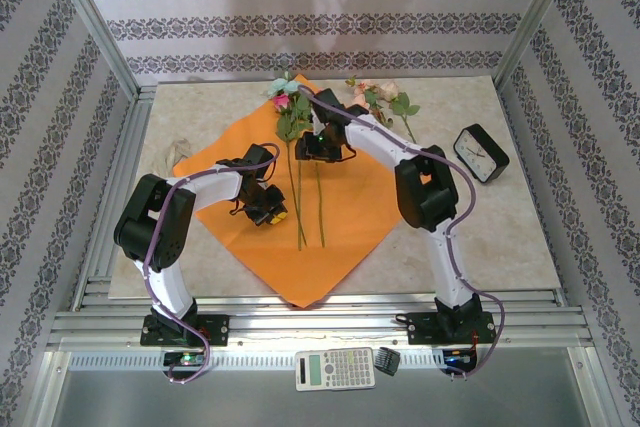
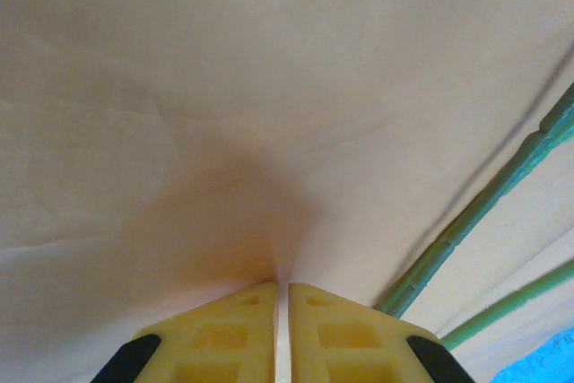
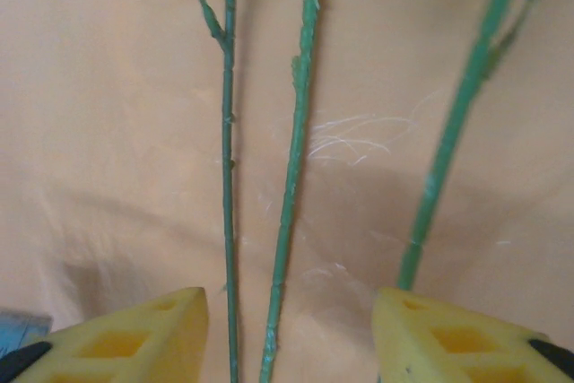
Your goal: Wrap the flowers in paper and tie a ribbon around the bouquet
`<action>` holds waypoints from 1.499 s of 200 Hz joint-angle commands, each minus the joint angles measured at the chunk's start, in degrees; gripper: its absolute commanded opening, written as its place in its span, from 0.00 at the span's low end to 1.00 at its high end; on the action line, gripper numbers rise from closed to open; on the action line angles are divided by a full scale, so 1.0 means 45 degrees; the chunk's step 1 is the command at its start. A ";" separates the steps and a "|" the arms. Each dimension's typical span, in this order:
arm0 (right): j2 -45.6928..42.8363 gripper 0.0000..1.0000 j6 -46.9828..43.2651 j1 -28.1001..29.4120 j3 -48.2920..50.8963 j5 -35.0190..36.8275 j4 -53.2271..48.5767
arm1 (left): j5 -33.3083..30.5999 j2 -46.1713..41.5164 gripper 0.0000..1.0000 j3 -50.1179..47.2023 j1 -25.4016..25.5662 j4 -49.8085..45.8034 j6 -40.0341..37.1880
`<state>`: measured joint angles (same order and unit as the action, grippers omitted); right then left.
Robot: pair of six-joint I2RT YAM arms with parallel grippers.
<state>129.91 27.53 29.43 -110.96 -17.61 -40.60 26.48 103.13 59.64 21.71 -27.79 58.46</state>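
Creased orange paper (image 2: 269,87) under shut left pincer (image 2: 282,286); right pincer (image 3: 287,300) open astride ridged flower stems (image 3: 291,177).

flowers (image 3: 290,177): stems cut off top & bottom in right wrist pic; run off the right edge in left wrist pic.
blue bit (image 2: 549,361): blurry, cut by corner, can't tell what.
paper (image 1: 345,227): parts hid under both arms, top pic.
left fingers (image 2: 235,334): bottoms cut off.
pale strip (image 1: 168,154): too small to tell.

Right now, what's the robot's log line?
left gripper: shut over paper | right gripper: open, straddling flowers | wrap: not started
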 commanded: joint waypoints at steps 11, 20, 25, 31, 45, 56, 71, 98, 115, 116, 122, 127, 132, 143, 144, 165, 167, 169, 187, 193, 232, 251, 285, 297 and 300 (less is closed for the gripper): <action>-0.2101 0.53 -0.2067 -0.1741 -0.0199 0.0937 -0.1669 | -0.0263 -0.0108 0.11 -0.0074 -0.0115 0.0119 -0.0130; -0.2327 0.53 -0.2582 -0.2333 -0.0117 0.1147 -0.1917 | -0.0234 -0.0095 0.11 -0.0069 -0.0115 0.0141 -0.0101; -0.2396 0.52 -0.2847 -0.2664 -0.0069 0.1288 -0.2039 | -0.0254 -0.0091 0.11 -0.0068 -0.0115 0.0141 -0.0100; -0.2422 0.51 -0.3144 -0.3022 -0.0051 0.1440 -0.2202 | -0.0249 -0.0105 0.11 -0.0069 -0.0110 0.0142 -0.0109; -0.2303 0.48 -0.3831 -0.3748 -0.0082 0.1880 -0.2391 | -0.0259 -0.0128 0.12 -0.0069 -0.0110 0.0140 -0.0100; -0.1981 0.43 -0.4232 -0.4206 -0.0184 0.2215 -0.2419 | -0.0259 -0.0107 0.12 -0.0062 -0.0117 0.0121 -0.0086; -0.1149 0.35 -0.4612 -0.4590 -0.0927 0.2653 -0.2822 | -0.0252 -0.0086 0.11 -0.0064 -0.0115 0.0122 -0.0097; 0.0335 0.36 -0.5164 -0.4685 -0.2494 0.3369 -0.3486 | -0.0264 -0.0013 0.12 0.0009 -0.0110 0.0025 -0.0099; 0.1035 0.38 -0.5077 -0.4714 -0.3331 0.4034 -0.3932 | -0.0268 0.0020 0.11 0.0059 -0.0118 -0.0030 -0.0064; 0.1064 0.38 -0.5050 -0.4719 -0.3360 0.4081 -0.3949 | -0.0274 0.0026 0.11 0.0063 -0.0118 -0.0033 -0.0072; 0.1190 0.38 -0.4935 -0.4786 -0.3464 0.4349 -0.3985 | -0.0261 0.0040 0.11 0.0084 -0.0118 -0.0045 -0.0061; 0.1219 0.38 -0.4776 -0.4846 -0.3488 0.4538 -0.3986 | -0.0277 0.0034 0.11 0.0096 -0.0113 -0.0054 -0.0061; 0.1212 0.38 -0.4622 -0.4941 -0.3459 0.4645 -0.3971 | -0.0279 0.0022 0.11 0.0122 -0.0116 -0.0055 -0.0048; 0.1071 0.37 -0.4396 -0.5173 -0.3155 0.4701 -0.3745 | -0.0279 0.0031 0.11 0.0128 -0.0101 -0.0055 -0.0047; 0.1043 0.37 -0.4378 -0.5183 -0.3116 0.4707 -0.3719 | -0.0279 0.0031 0.12 0.0127 -0.0100 -0.0055 -0.0044; 0.0833 0.37 -0.4454 -0.5432 -0.2703 0.5032 -0.3495 | -0.0275 0.0045 0.11 0.0140 -0.0117 -0.0055 -0.0027; 0.0862 0.37 -0.4456 -0.5462 -0.2715 0.5042 -0.3521 | -0.0273 0.0049 0.11 0.0130 -0.0103 -0.0055 -0.0023; 0.0913 0.37 -0.4472 -0.5480 -0.2733 0.5035 -0.3567 | -0.0263 0.0050 0.11 0.0127 -0.0105 -0.0055 -0.0022; 0.1368 0.38 -0.4668 -0.5692 -0.3042 0.4857 -0.3978 | -0.0271 0.0069 0.11 0.0114 -0.0103 -0.0033 -0.0028; 0.1589 0.39 -0.4679 -0.5765 -0.3221 0.4780 -0.4210 | -0.0275 0.0070 0.11 0.0122 -0.0117 -0.0016 -0.0034; 0.2715 0.38 -0.4529 -0.6158 -0.4151 0.4285 -0.5197 | -0.0210 0.0160 0.11 0.0196 -0.0118 -0.0099 -0.0075; 0.3301 0.36 -0.4439 -0.6333 -0.4779 0.4052 -0.5822 | -0.0205 0.0206 0.11 0.0249 -0.0117 -0.0171 -0.0119; 0.4067 0.31 -0.4681 -0.6442 -0.5574 0.3903 -0.6712 | -0.0164 0.0282 0.11 0.0349 -0.0118 -0.0152 -0.0107; 0.4188 0.26 -0.4760 -0.6490 -0.5563 0.3910 -0.6759 | -0.0163 0.0312 0.11 0.0419 -0.0111 -0.0208 -0.0119; 0.4197 0.25 -0.4778 -0.6500 -0.5544 0.3922 -0.6759 | -0.0152 0.0322 0.11 0.0429 -0.0105 -0.0210 -0.0124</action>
<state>146.54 6.92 0.84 -134.47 0.73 -66.37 26.50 103.46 60.07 21.71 -27.79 58.48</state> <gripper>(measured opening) 0.287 0.113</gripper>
